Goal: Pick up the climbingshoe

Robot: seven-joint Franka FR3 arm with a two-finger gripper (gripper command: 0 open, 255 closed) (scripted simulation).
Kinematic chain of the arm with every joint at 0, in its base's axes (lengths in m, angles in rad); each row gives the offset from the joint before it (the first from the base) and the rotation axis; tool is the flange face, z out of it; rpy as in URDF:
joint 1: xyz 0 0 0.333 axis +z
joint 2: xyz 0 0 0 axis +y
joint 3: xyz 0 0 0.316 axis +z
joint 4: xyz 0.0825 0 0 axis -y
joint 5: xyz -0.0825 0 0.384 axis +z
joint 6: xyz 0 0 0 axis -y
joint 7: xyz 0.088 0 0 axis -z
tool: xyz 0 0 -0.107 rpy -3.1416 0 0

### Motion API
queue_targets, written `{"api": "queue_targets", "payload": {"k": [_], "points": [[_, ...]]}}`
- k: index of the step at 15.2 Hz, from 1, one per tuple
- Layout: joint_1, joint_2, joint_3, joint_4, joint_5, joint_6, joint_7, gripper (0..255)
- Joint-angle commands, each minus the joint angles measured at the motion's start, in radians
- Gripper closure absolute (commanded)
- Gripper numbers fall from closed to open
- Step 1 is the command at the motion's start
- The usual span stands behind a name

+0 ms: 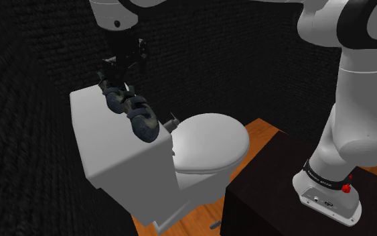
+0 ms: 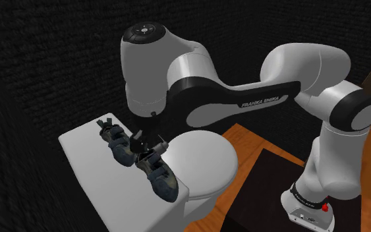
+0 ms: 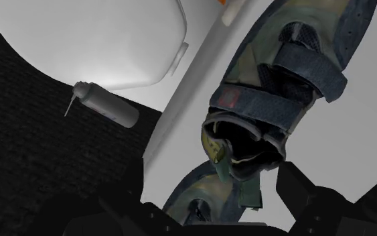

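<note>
A pair of dark olive climbing shoes with blue-grey straps lies end to end on the white toilet tank lid. In the second exterior view the shoes run along the lid toward its near end. My black gripper hangs straight down over the pair, fingertips at shoe height, and it also shows low over them from the other side. In the wrist view the gripper is open, with the heel of one shoe between the spread fingers. I cannot see either finger touching it.
The closed white toilet seat lies beside the tank. A small grey flush lever sticks out of the tank's side. Dark textured walls close in behind. Orange wooden floor and my dark stand lie to the shoulder view's right.
</note>
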Motion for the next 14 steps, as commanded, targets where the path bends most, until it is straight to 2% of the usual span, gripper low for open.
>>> {"api": "queue_targets", "payload": {"k": [1, 2, 9, 11, 12, 14], "points": [[0.073, 0.107, 0.007, 0.143, -0.067, -0.060, 0.022, 0], [0.098, 0.140, 0.004, 0.190, -0.085, -0.079, 0.023, 0], [0.055, 0.091, 0.005, 0.021, -0.059, 0.042, 0.045, 0], [0.052, 0.088, 0.005, 0.009, -0.057, 0.051, 0.047, 0], [0.052, 0.089, 0.005, 0.009, -0.058, 0.052, 0.048, 255], [0.052, 0.088, 0.005, 0.008, -0.057, 0.052, 0.047, 255]]}}
